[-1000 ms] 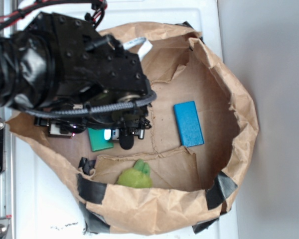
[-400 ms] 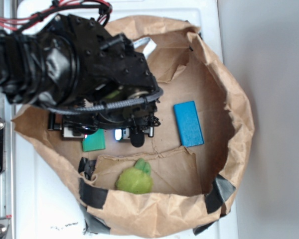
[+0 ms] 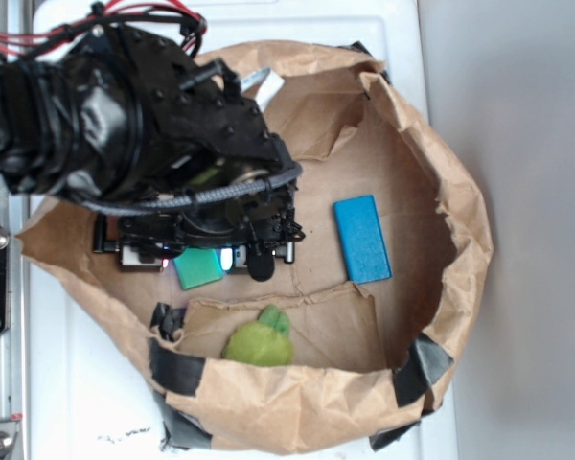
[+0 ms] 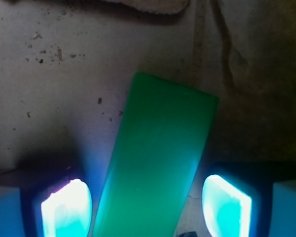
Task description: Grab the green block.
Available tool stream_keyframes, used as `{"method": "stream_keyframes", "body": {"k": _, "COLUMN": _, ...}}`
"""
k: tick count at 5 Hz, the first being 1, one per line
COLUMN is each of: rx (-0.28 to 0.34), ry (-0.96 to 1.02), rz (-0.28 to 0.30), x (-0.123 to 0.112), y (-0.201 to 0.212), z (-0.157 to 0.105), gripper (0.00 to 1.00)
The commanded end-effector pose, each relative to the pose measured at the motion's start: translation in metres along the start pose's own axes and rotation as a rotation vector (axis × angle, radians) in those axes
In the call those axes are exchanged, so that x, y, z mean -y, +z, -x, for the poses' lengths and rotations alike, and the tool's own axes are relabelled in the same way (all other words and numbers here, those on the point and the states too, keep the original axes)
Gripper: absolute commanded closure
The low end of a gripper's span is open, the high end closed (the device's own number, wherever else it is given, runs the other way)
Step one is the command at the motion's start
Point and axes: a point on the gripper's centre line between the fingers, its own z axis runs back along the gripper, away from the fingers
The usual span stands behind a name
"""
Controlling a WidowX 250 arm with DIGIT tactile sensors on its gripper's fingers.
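Two glowing fingertips (image 4: 66, 207) of the hand (image 4: 145, 207) stood apart, one on each side of the green block (image 4: 158, 158), which lay flat and slightly askew on the floor of the paper bag (image 3: 450, 240); the hand was open, touching nothing visibly. The step appeared to be final alignment before grasping. Next, the hand would likely need to close squarely across the block's narrow width.

Crumpled matt brown paper bag (image 3: 460, 220), its rim patched with glossy black tape (image 3: 177, 369). Between the hand's (image 4: 147, 203) glowing, smooth pads (image 4: 226, 204) lies the smooth, plastic-looking green block (image 4: 155, 158); nearby plush toy (image 3: 259, 340) looks fuzzy.
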Motion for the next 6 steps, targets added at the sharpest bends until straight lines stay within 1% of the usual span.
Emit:
{"method": "stream_keyframes", "body": {"k": 1, "rx": 0.027, "ry": -0.004, "rz": -0.027, "x": -0.007, "y": -0.013, "z": -0.002, "gripper": 0.00}}
{"method": "stream_keyframes", "body": {"k": 2, "rx": 0.034, "ry": -0.031, "rz": -0.045, "x": -0.020, "y": -0.011, "z": -0.004, "gripper": 0.00}}
{"method": "stream_keyframes", "body": {"k": 3, "rx": 0.048, "ry": -0.033, "rz": -0.039, "x": -0.024, "y": -0.016, "z": -0.006, "gripper": 0.08}}
{"method": "stream_keyframes", "body": {"k": 4, "rx": 0.051, "ry": -0.020, "rz": -0.026, "x": -0.022, "y": -0.017, "z": -0.007, "gripper": 1.00}}
{"method": "stream_keyframes", "body": {"k": 6, "rx": 0.106, "ry": -0.064, "rz": -0.019, "x": -0.023, "y": -0.019, "z": -0.009, "gripper": 1.00}}
